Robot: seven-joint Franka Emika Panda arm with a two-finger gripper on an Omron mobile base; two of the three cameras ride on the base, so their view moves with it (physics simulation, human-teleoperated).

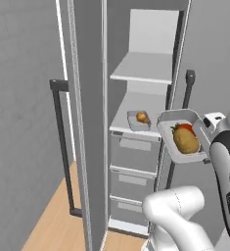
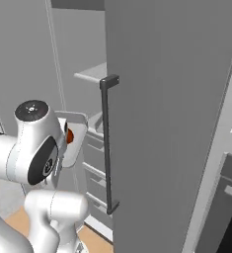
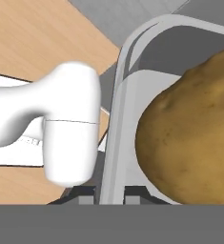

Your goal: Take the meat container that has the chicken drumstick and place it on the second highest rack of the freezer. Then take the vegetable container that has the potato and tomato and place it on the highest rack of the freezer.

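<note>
Freezer open; my claw grips the vegetable tray rim. Level it, move in to second highest rack.

tomato half hidden behind potato — fingers unseen

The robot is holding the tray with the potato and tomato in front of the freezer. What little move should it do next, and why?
Probably move the vegetable container in toward the second highest rack. The gripper is shut on the container's rim, holding it about level with the second highest rack, where the meat container with the chicken drumstick already sits. The potato and tomato belong on that same shelf.
</note>
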